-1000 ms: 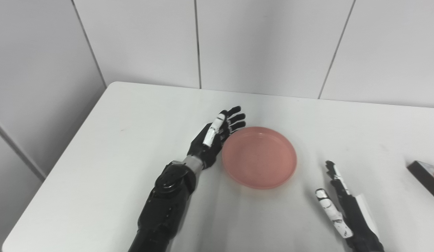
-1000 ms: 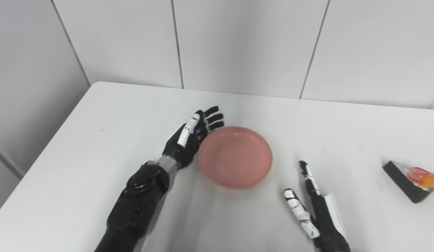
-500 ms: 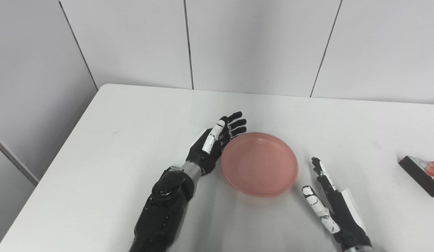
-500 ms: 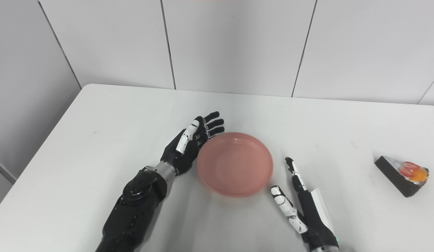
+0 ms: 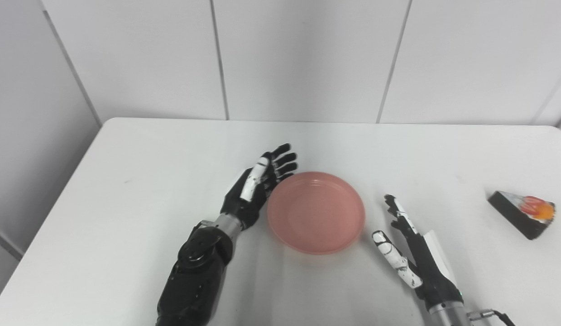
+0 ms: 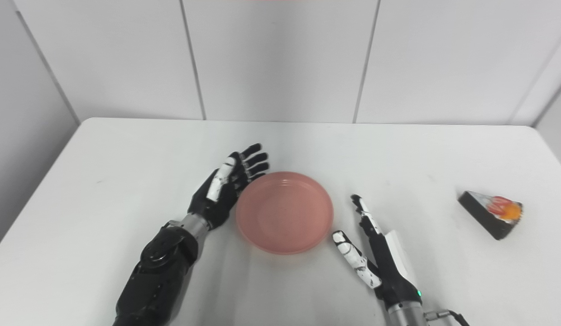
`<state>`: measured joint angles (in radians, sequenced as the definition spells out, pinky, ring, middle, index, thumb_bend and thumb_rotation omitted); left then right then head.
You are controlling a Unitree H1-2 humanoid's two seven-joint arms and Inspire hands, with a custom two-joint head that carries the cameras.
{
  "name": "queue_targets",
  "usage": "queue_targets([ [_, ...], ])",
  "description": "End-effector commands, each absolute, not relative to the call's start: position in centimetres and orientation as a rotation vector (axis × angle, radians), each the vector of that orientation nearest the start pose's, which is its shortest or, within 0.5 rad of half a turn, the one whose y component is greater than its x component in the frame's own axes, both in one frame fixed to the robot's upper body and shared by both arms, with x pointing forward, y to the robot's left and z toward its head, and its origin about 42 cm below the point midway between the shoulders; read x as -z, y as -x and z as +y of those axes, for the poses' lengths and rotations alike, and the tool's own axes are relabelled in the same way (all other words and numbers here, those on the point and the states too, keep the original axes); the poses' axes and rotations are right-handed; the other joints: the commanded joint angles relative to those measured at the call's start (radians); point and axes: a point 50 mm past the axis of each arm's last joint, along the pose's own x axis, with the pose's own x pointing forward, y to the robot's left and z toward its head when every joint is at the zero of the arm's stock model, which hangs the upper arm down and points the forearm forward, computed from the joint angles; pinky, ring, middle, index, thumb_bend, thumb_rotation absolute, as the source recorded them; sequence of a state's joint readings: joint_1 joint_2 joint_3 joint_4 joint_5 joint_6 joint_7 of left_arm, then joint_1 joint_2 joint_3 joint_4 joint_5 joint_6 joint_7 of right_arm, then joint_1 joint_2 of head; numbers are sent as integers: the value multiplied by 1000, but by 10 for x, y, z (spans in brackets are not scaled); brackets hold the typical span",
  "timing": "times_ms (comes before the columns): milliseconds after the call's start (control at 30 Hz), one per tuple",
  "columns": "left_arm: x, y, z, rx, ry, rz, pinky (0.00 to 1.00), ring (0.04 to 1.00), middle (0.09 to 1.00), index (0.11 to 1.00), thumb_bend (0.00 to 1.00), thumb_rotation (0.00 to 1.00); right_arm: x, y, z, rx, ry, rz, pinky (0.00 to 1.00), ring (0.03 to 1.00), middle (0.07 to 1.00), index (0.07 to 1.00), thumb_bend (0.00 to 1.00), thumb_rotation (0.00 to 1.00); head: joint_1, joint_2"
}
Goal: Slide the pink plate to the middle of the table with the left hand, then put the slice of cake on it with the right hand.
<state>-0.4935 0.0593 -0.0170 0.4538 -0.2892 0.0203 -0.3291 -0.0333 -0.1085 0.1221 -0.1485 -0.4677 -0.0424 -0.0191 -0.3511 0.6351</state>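
The pink plate [image 5: 316, 211] lies flat near the middle of the white table [image 5: 149, 154]. My left hand [image 5: 257, 185] is open, fingers stretched out, its edge against the plate's left rim. My right hand [image 5: 409, 249] is open and empty, standing on its edge just right of the plate without touching it. The slice of cake [image 5: 525, 212], dark with red and orange topping, lies at the table's right side, well apart from both hands; it also shows in the right eye view [image 6: 492, 213].
White wall panels [image 5: 303, 59] rise behind the table's far edge. The table's left edge drops off beside a grey wall [image 5: 26, 136].
The camera has turned right, so the whole picture shifted left and the cake came fully into view. My right hand has risen a little towards the plate; the left hand stays at the plate's rim.
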Motion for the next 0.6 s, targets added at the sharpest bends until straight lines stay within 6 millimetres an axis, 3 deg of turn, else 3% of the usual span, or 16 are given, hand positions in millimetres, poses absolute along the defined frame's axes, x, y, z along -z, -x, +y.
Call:
queue_targets([
  [0, -106, -421, 192, 396, 197, 122, 871, 875, 878, 860, 405, 1000, -173, -296, -205, -17, 600, -377, 803, 875, 910, 907, 469, 902, -28, -10],
  [167, -97, -425, 208, 390, 214, 121, 866, 876, 881, 859, 420, 1000, -201, -306, -213, 68, 695, -440, 757, 836, 881, 882, 558, 829, -121, -30],
  [367, -86, -431, 228, 402, 238, 117, 848, 865, 871, 851, 437, 1000, -230, -316, -227, 140, 778, -485, 768, 841, 884, 872, 617, 738, -218, -43],
  [567, -76, -439, 242, 411, 253, 125, 810, 840, 850, 836, 465, 977, -257, -317, -254, 224, 881, -500, 786, 859, 893, 880, 703, 631, -292, -52],
])
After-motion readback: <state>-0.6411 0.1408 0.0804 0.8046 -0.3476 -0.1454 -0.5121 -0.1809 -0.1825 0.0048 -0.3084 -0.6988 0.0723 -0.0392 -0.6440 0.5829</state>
